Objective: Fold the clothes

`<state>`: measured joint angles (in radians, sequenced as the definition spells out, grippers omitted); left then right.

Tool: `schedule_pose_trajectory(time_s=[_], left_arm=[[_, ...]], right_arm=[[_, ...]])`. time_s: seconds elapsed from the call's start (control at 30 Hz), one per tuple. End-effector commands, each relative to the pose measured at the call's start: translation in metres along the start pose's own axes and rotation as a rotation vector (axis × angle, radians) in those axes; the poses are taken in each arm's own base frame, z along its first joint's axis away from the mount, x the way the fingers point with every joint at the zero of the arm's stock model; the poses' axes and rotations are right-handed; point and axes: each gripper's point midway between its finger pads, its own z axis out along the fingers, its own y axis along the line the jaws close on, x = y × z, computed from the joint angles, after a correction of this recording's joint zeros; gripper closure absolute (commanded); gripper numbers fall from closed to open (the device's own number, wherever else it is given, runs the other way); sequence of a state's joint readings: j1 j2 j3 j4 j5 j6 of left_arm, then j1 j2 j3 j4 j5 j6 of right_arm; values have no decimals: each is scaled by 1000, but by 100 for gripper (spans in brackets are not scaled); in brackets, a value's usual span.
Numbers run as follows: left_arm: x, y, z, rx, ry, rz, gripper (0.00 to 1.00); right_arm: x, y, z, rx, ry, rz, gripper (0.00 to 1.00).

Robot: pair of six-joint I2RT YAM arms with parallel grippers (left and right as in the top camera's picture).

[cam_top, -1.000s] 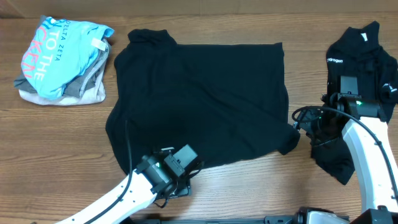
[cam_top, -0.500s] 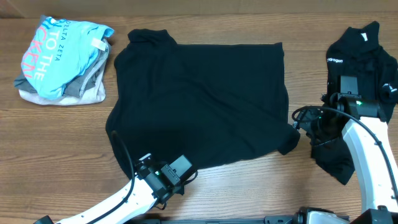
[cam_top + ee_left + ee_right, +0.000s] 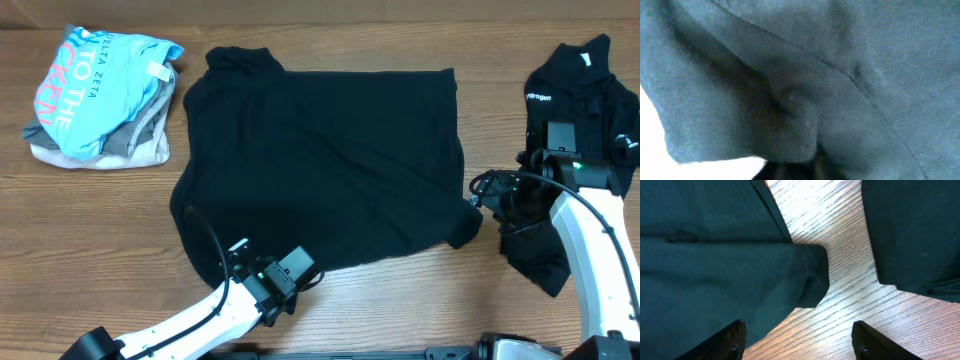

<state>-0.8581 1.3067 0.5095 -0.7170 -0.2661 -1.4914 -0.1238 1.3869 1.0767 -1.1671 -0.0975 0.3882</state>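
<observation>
A black shirt (image 3: pixel 320 160) lies spread flat in the middle of the table. My left gripper (image 3: pixel 241 256) sits at its near-left hem and is shut on the fabric. In the left wrist view a bunched fold of the shirt (image 3: pixel 790 115) fills the frame and hides the fingers. My right gripper (image 3: pixel 799 327) hovers open over bare wood beside the shirt's near-right sleeve corner (image 3: pixel 805 280), with nothing between its fingers. A second black shirt (image 3: pixel 585 120) with a small white logo lies crumpled at the right.
A pile of clothes sits at the far left: a light-blue lettered tee (image 3: pixel 95 85) on top of grey and beige garments (image 3: pixel 140 145). The right arm (image 3: pixel 590 230) crosses over the crumpled shirt. The wooden table (image 3: pixel 400 300) shows along the front.
My left gripper has slid a little left and down toward the table, and has closed on the shirt's hem. The right arm has stayed in place.
</observation>
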Motion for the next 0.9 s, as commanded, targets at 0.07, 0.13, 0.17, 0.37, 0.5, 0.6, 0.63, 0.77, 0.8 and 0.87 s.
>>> schedule_pose_trajectory(time_s=[0.07,0.13,0.17,0.37,0.5,0.6,0.63,0.77,0.8,0.87], left_arm=[[1,11,-8,-76,20,111,96],[-10,6,-26,-85,-4,148,96],[-15,2,-35,-86,-18,173,96],[-66,-38,-95,-31,-217,331,96],[-93,-51,-103,-5,-335,289,94],[-109,-50,-94,-25,-383,233,94],[-116,-49,-89,-42,-399,210,93],[-140,-48,-66,-88,-405,144,94],[-145,-51,-59,-88,-390,148,94],[-148,-56,-46,-73,-343,169,96]], right_arm=[[-4,2,-2,-8,-13,-3,28],[-4,2,-2,-8,-13,-3,28],[-4,2,-2,-8,-13,-3,28],[-6,3,-2,-11,-19,-4,28],[-7,4,-2,-15,-26,-5,28],[-8,4,-2,-15,-26,-5,28],[-8,4,-2,-15,-26,-5,28],[-8,4,-2,-15,-27,-5,28],[-8,4,-2,-15,-27,-5,28],[-8,4,-2,-14,-26,-5,28]])
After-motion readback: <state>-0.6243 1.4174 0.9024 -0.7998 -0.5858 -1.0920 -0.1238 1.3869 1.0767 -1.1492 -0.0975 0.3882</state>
